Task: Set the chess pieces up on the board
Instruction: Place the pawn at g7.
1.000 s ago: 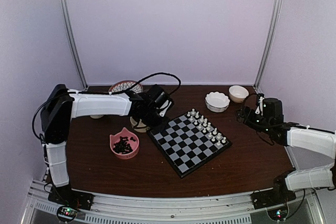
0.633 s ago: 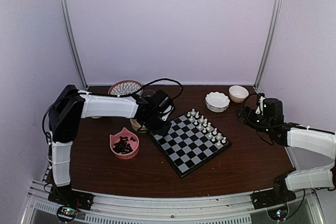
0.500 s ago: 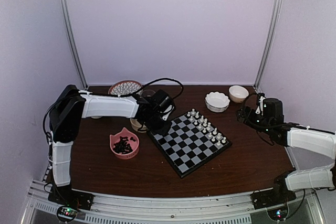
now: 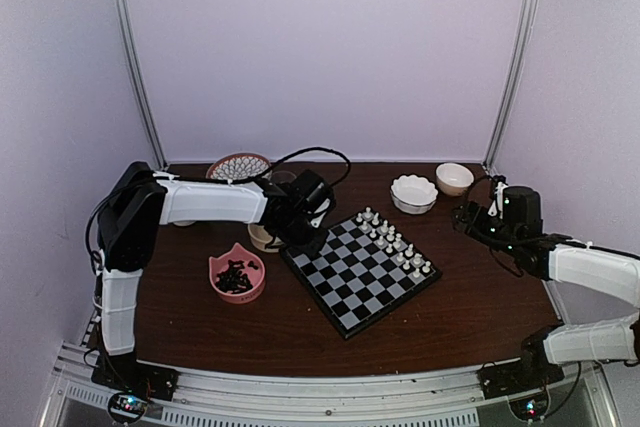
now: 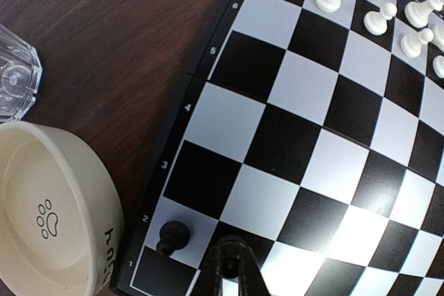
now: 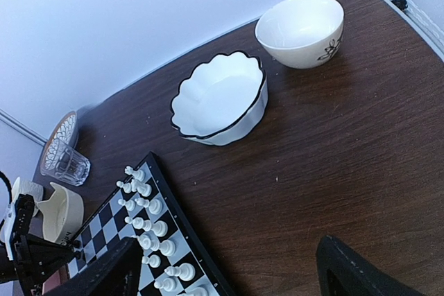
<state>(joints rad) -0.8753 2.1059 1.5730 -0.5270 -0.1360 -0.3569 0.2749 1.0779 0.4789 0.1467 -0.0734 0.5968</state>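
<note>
Dark brown wood forms the bench (image 4: 470, 307), and the board (image 4: 360, 272) lies at its middle, turned cornerwise to the arms. White pieces (image 4: 392, 240) fill the two rows along its far right edge. Most of the black chess pieces (image 4: 236, 275) lie heaped in a pink bowl (image 4: 216, 285) just left of the board. One black pawn (image 5: 173, 236) is on the board, on the light edge square marked 2 near the left corner.

The left tool (image 5: 232, 258) is closed, its tip over the dark square next to that pawn; a black chess piece shows between its fingers. A cream bowl with a paw print (image 5: 55, 206) sits just beside this corner, and a glass (image 5: 14, 88) beyond it.

The right tool (image 6: 225, 272) is wide open and holds nothing, above bare bench to the right of the board. A scalloped white bowl (image 6: 218, 98) and a plain white bowl (image 6: 302, 29) stand beyond it.
</note>
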